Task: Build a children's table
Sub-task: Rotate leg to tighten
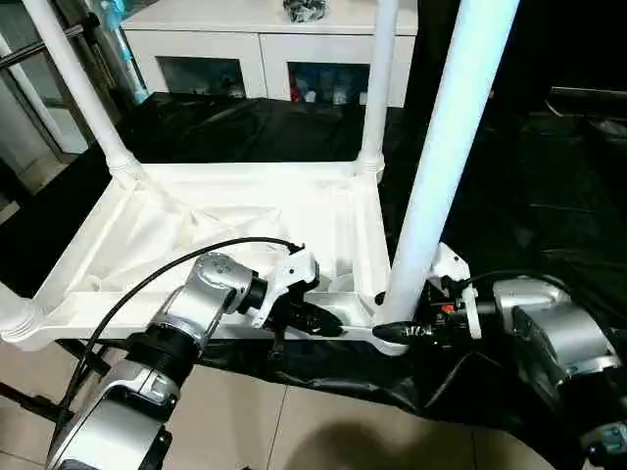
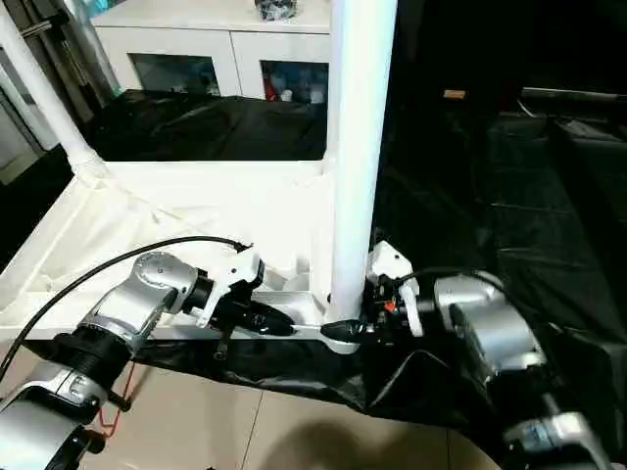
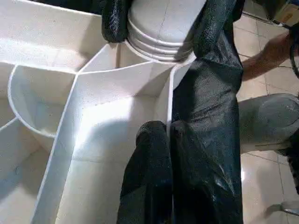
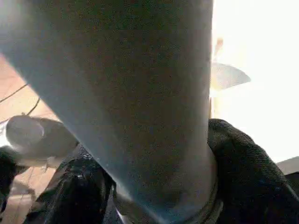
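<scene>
On a black sheet (image 1: pixel 294 122) before the cabinet (image 1: pixel 265 49), the tabletop (image 1: pixel 196 230) lies ribbed side up with four legs standing in its corner sockets. We are seating the near leg (image 1: pixel 446 147): our right gripper (image 1: pixel 400 328) has its fingers (image 4: pixel 243 163) wrapped round the leg's base, just above the socket (image 1: pixel 390 333), while our left gripper (image 1: pixel 318 321) pinches the tabletop's near rim with its fingers (image 3: pixel 149 177) closed. This looks like a late step, with the leg upright but perhaps not fully home. Next, we judge, comes a firm push or twist down on the leg while the left steadies the rim. A person's arm (image 3: pixel 266 56) shows nearby.
</scene>
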Robot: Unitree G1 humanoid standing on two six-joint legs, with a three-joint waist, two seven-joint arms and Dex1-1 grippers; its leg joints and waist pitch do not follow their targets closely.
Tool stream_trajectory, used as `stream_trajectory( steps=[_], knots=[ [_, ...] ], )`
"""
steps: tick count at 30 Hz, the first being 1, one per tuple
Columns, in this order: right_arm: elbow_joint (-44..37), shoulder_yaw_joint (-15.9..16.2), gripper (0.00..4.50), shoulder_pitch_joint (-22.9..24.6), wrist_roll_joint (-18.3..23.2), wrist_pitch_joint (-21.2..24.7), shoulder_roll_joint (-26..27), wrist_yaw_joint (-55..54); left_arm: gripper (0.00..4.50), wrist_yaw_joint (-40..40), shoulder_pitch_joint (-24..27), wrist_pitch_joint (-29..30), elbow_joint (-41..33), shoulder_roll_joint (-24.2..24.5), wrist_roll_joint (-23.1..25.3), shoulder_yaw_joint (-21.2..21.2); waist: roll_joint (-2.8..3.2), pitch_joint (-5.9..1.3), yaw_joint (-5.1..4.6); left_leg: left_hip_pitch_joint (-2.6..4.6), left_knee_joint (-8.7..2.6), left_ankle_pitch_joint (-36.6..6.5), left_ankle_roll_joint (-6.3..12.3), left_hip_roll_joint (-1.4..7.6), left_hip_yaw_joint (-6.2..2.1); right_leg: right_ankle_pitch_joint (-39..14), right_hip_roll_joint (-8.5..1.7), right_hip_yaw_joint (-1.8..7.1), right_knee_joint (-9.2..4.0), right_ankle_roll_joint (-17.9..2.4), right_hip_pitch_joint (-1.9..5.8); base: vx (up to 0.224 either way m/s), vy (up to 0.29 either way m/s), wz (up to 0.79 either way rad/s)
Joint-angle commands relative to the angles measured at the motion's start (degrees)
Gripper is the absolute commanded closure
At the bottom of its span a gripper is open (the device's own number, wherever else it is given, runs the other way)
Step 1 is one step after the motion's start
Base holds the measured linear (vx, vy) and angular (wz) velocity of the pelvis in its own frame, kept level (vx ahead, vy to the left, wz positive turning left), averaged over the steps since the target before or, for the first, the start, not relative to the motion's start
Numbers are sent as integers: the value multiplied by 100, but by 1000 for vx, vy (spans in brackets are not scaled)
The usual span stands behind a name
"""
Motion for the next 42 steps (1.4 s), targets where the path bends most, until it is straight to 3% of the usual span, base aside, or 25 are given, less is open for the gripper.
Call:
stream_trajectory(
  steps=[1,3,4,11,12,15,16,17,21,24,28,30,31,33,35,42],
  knots=[
    [410,260,187,0,-206,-107,522,-767,450,681,-221,75,8,-351,-60,151,-73,-289,-52,-46,-422,-822,485,168,-24,-1387,-230,228,-430,-1291,333,0,0,0],
    [865,122,188,-116,-407,-204,867,-1630,450,1172,-289,73,172,-533,23,230,-88,-273,-130,-28,-444,-1060,297,134,-46,-2028,-232,212,-501,-1040,339,0,0,0],
    [989,76,188,-149,-455,-212,972,-1880,450,1330,-308,68,222,-592,55,253,-66,-260,-201,-7,-459,-1190,230,136,-52,-2229,-217,211,-534,-977,312,0,0,0],
    [2196,-382,189,-735,-692,-332,2013,-4129,450,2645,-455,290,483,-1216,159,452,-47,-261,-386,-27,-462,-1373,202,105,-81,-2560,-212,184,-574,-864,296,0,0,0],
    [2325,-366,189,-840,-724,-457,2133,-4211,450,2680,-444,303,451,-1285,152,447,-79,-271,-388,-12,-452,-1381,241,105,-66,-2565,-214,197,-596,-846,269,0,0,0],
    [2390,-405,189,-953,-636,-558,2230,-4072,450,2633,-414,257,398,-1330,157,423,-68,-297,-375,-56,-450,-1180,408,121,-75,-2097,-220,209,-539,-958,309,0,0,0],
    [2395,-452,154,-983,-572,-558,2246,-4013,450,2609,-400,229,380,-1329,164,412,-93,-308,-375,-74,-442,-1057,474,131,-72,-1810,-221,217,-508,-1050,326,0,0,0],
    [2360,-483,133,-1005,-501,-527,2226,-3870,450,2525,-358,224,309,-1303,152,396,-80,-315,-370,-79,-437,-975,509,131,-74,-1661,-223,218,-484,-1098,338,0,0,0],
    [2405,-526,97,-1070,-472,-570,2191,-3697,450,2436,-290,206,217,-1268,133,375,-70,-342,-349,-80,-404,-626,707,146,-60,-991,-227,223,-406,-1358,354,0,0,0],
    [1866,-85,97,-883,-444,-784,1727,-2405,450,2076,-227,66,158,-1081,124,301,-79,-361,-309,-81,-372,-498,859,145,-46,-642,-229,222,-369,-1469,369,0,0,0],
    [1184,184,97,-583,-240,-746,1289,-1384,450,1716,-208,-25,122,-909,116,227,-100,-344,-233,-93,-352,-414,1089,168,-31,-527,-229,226,-351,-1495,371,0,0,0],
    [829,325,97,-413,-175,-735,995,-855,450,1491,-194,-90,96,-810,107,192,-104,-329,-185,-69,-361,-535,1045,178,-21,-805,-219,220,-383,-1437,360,0,0,0],
    [636,429,97,-323,-116,-589,776,-519,450,1392,-209,-184,127,-758,114,182,-36,-320,-164,-59,-373,-614,980,179,-22,-965,-218,221,-394,-1425,350,0,0,0],
    [419,550,97,-218,-63,-405,484,-130,450,1185,-226,-240,144,-677,85,173,-80,-315,-127,-35,-392,-741,887,190,-20,-1116,-206,228,-419,-1371,345,0,0,0],
    [293,588,97,-160,-37,-324,319,118,450,1040,-234,-268,141,-621,70,169,-66,-310,-101,-36,-396,-804,839,193,-11,-1162,-206,235,-428,-1358,346,0,0,0],
    [-348,705,111,45,63,9,-265,905,450,308,-248,-335,72,-326,-8,111,-43,-347,-1,-45,-374,-455,886,206,-27,-607,-215,239,-357,-1443,356,0,0,0]
  ],
)
